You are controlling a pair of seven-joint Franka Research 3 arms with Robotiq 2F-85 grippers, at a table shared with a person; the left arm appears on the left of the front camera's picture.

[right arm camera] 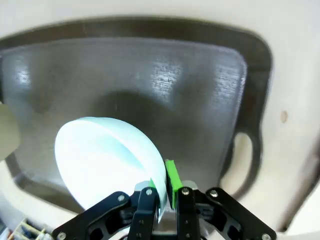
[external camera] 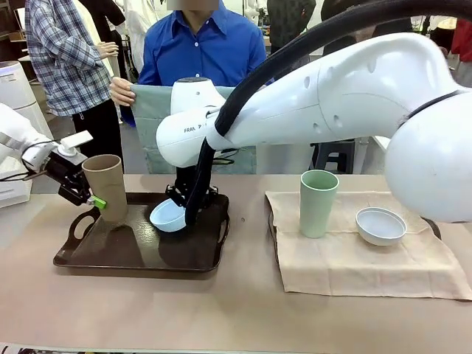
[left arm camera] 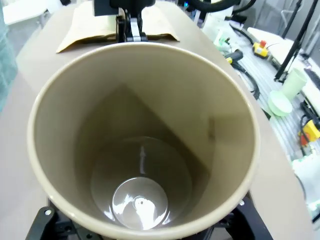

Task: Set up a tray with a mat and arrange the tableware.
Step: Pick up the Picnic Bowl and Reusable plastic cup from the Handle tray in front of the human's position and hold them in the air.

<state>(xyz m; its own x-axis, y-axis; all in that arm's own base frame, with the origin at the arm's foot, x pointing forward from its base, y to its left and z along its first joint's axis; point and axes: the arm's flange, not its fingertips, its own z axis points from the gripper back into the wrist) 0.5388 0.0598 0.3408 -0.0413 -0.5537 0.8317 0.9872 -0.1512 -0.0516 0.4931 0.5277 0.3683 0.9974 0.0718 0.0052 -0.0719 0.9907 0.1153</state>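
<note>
Left gripper (external camera: pixel 87 193) straddles tan cup (external camera: pixel 105 186) at tray (external camera: pixel 133 258) left edge; gripping or loosed, cannot tell. Right gripper (right arm camera: pixel 162 188) pinches rim of light blue bowl (right arm camera: pixel 105 155), tilted over tray's far middle, probably for lifting

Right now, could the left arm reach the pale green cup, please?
Probably not: the left gripper is at the tan cup, and the right arm, pinching the light blue bowl, crosses its path to the pale green cup.

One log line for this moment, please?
left gripper at tan cup, grip unclear | right gripper pinching light blue bowl over tray | green cup, white bowl on beige cloth
</note>
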